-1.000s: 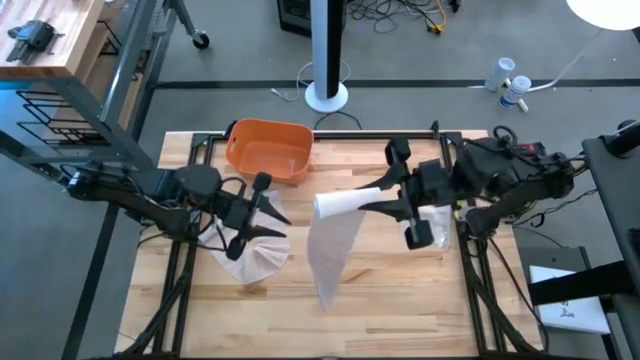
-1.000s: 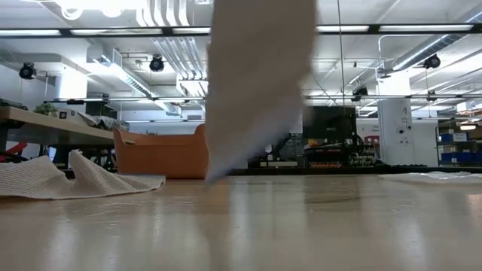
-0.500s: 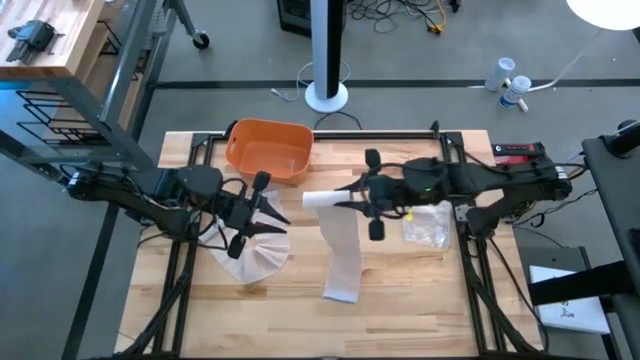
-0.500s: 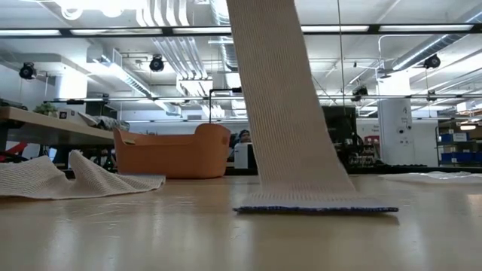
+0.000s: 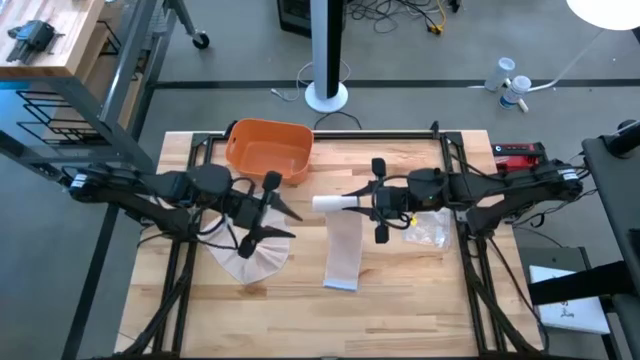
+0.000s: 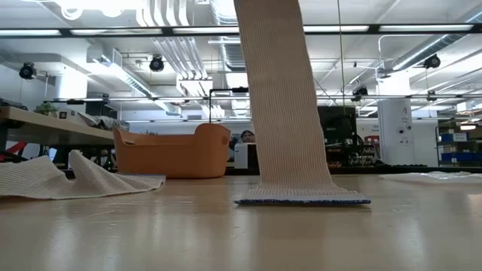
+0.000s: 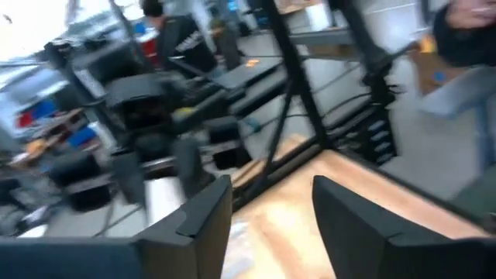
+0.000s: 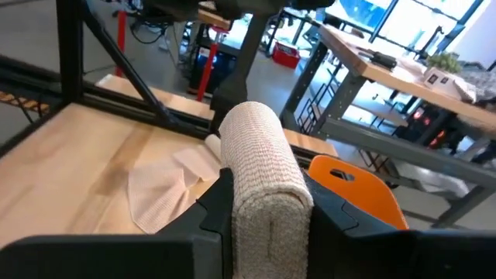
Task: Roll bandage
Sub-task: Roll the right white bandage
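Nearest the front edge of the table [image 5: 400, 320], the loose end of the bandage [image 5: 343, 250] lies flat on the wood, its strip rising steeply to a half-wound roll; from the low view it hangs taut and nearly upright. The right gripper [image 5: 352, 204] holds that roll above the table's middle, arm stretched in level from the right side, fingers clamped on the roll's sides; the roll pokes out past them. Just in front of its wrist lies one clear plastic bag [image 5: 428, 226]. The left gripper [image 5: 283, 224] hovers over one crumpled white cloth [image 5: 255, 260] on the left half, arm reaching in low from the left, fingers spread apart and empty. Farthest back, at the rear edge, sits one orange basket [image 5: 268, 150].
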{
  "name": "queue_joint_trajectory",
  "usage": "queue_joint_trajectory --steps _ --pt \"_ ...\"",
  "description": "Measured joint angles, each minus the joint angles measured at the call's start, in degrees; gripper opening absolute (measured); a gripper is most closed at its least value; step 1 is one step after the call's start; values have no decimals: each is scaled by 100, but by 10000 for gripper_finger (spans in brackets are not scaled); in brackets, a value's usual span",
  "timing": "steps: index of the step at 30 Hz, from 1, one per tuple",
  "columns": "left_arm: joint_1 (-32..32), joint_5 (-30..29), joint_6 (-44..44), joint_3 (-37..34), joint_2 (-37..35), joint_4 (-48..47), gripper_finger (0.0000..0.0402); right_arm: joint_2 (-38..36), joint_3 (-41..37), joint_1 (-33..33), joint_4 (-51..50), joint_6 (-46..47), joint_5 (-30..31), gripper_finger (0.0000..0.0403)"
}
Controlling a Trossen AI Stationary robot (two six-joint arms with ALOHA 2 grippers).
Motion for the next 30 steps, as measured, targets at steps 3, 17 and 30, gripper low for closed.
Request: queue_joint_trajectory --steps 3,17,30 --pt "354 -67 -93 -103 108 136 195 -31 -243 -47 235 -160 -1 88" --pt "1590 931 -1086 -116 1218 706 263 -56 -1058 -360 1238 -1075 -15 89" --pt "1748 1394 -2126 -111 1491 1059 292 -85 -1137 -279 1352 -2147 418 89"
